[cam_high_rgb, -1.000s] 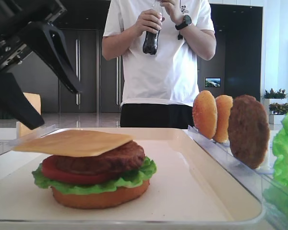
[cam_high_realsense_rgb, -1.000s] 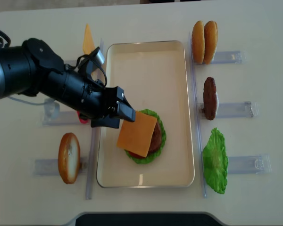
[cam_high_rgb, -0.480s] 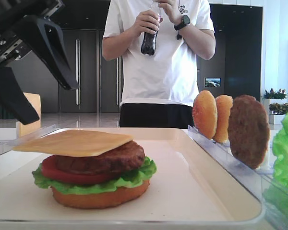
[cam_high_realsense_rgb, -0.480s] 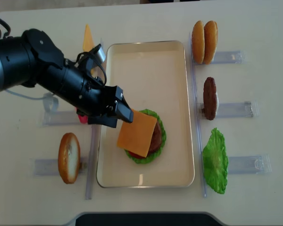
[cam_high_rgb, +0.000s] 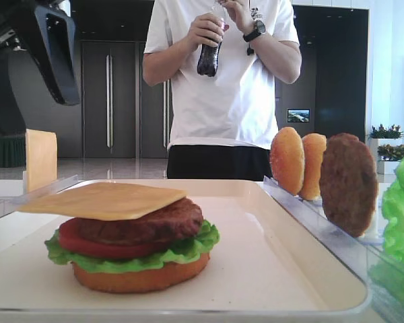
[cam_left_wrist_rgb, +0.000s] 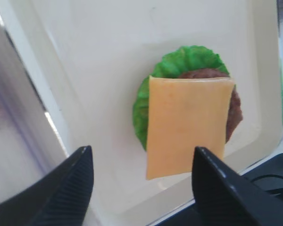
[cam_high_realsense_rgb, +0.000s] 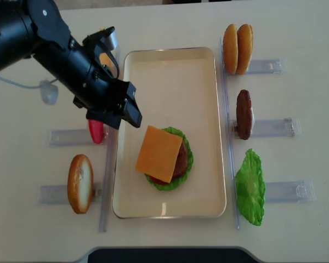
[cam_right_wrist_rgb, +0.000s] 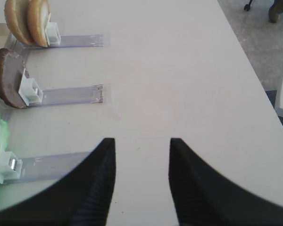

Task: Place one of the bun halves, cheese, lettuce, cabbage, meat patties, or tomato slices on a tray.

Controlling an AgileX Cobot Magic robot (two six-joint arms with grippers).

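Note:
A stack sits on the cream tray (cam_high_realsense_rgb: 208,82): bun half, lettuce, tomato slice, meat patty, and a cheese slice (cam_high_realsense_rgb: 159,154) lying free on top. My left gripper (cam_high_realsense_rgb: 123,116) hovers open above the tray's left rim, apart from the stack. In the left wrist view the cheese (cam_left_wrist_rgb: 186,125) lies below and beyond the left gripper (cam_left_wrist_rgb: 141,150), with nothing between the fingers. My right gripper (cam_right_wrist_rgb: 141,141) is open over bare table, to the right of the racks.
The clear racks on the right hold two bun halves (cam_high_realsense_rgb: 237,49), a patty (cam_high_realsense_rgb: 243,114) and a lettuce leaf (cam_high_realsense_rgb: 250,187). The left racks hold a bun half (cam_high_realsense_rgb: 80,183), a tomato slice (cam_high_realsense_rgb: 96,131) and an upright cheese slice (cam_high_rgb: 40,158). A person (cam_high_rgb: 222,81) stands behind the table.
My left gripper has risen and drawn back toward the far left, away from the stack, jaws still wide. The cheese stays put on the patty.

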